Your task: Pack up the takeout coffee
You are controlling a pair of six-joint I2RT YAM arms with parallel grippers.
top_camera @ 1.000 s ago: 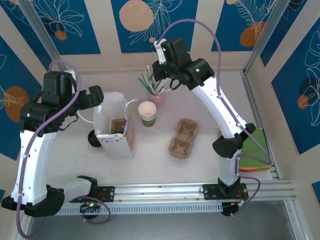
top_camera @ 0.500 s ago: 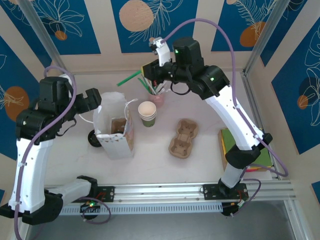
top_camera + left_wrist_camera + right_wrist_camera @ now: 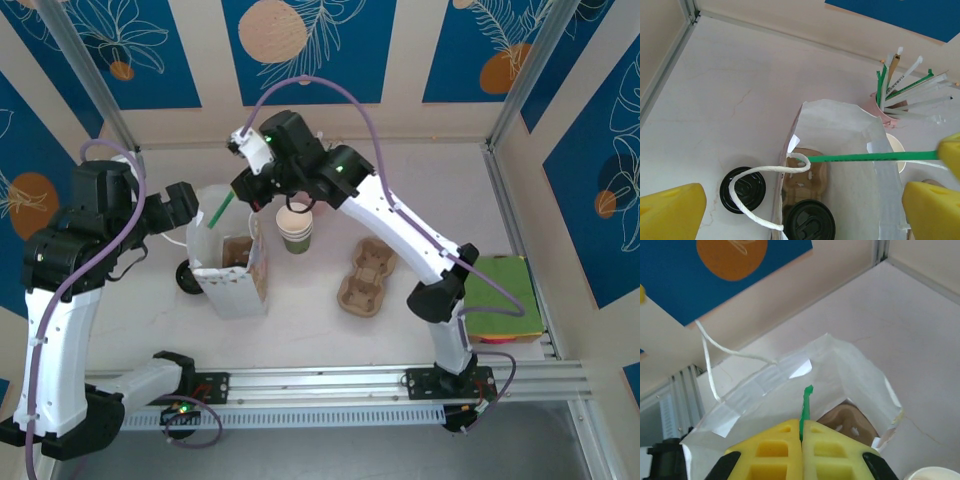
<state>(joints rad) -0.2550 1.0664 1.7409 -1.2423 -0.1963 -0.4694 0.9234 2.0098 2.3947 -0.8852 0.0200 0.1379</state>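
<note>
Lower the green straw (image 3: 865,158), pinched in the closed right claw (image 3: 801,427), deeper into the paper bag (image 3: 232,285), clear of the lidded coffee (image 3: 807,220) inside. Keep the open left claw (image 3: 803,197) off the bag on the counter (image 3: 300,325).

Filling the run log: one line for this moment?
right gripper: shut on green straw over open paper bag | left gripper: open, beside bag | lidded cup: in bag
</note>
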